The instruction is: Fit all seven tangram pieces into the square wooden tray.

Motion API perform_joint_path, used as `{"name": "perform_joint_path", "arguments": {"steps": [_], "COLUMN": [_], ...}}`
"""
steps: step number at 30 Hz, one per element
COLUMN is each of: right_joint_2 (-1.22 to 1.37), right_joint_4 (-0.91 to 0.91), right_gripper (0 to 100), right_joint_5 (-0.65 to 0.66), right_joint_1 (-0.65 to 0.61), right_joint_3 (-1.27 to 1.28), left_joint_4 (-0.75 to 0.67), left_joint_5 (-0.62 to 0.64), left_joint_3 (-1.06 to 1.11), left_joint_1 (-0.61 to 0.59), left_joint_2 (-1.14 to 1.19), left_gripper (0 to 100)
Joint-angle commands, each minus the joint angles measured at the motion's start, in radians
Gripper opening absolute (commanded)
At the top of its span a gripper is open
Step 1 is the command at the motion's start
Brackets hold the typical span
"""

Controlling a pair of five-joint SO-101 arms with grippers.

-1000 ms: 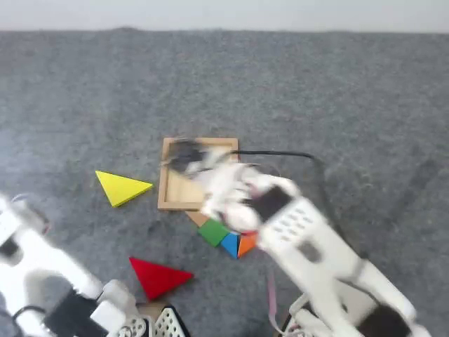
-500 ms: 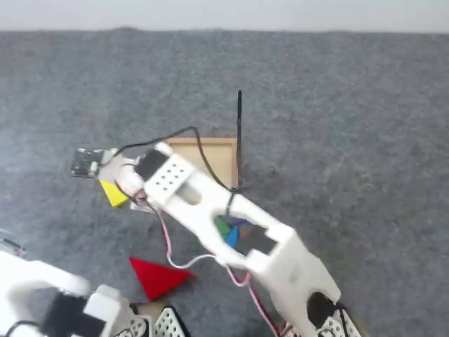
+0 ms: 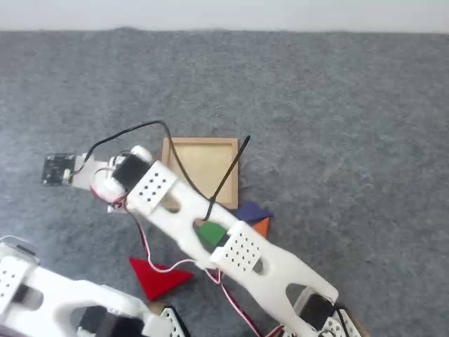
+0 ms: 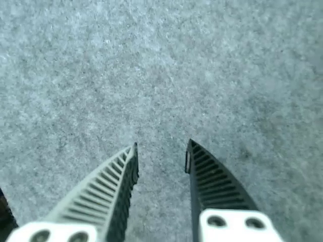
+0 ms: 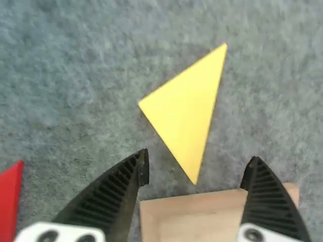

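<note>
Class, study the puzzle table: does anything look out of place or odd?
Yes: the wooden tray looks bare where it shows, while pieces lie loose on the carpet outside it: the yellow triangle right beside it, the red triangle farther off.

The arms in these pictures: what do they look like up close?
Both are blocky white plastic. The right arm has panels dotted with small holes, a looping black cable and thin red and white wires. The left arm is white too. Each ends in two black, ribbed, pointed fingers on white bases with screw holes.
</note>
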Motion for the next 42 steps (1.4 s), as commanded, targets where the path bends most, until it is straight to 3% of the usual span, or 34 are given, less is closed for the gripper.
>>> {"name": "perform_joint_path", "arguments": {"steps": [1,10,18,28,33,42], "right_joint_2": [0.008,0.107,0.107,0.107,0.107,0.105], "right_joint_4": [-0.054,-0.196,-0.285,-0.22,-0.156,-0.042], "right_gripper": [30.2,30.2,30.3,36.6,38.8,38.5], "right_joint_5": [0.006,0.003,-0.183,-0.242,-0.21,0.078], "right_joint_1": [-0.05,-0.077,-0.03,0.044,0.021,-0.018], "right_joint_3": [-0.06,-0.043,-0.029,0.011,0.002,0.002], "left_joint_4": [-0.02,-0.032,-0.037,-0.038,-0.038,-0.041], "left_joint_5": [-0.023,-0.029,-0.029,-0.068,-0.069,-0.069], "left_joint_3": [0.002,0.036,0.042,0.058,0.058,0.065], "left_joint_1": [-0.003,-0.008,0.002,0.029,0.029,0.031], "left_joint_2": [-0.063,-0.081,-0.081,-0.081,-0.081,-0.081], "left_gripper": [16,16,16,16,16,16]}}
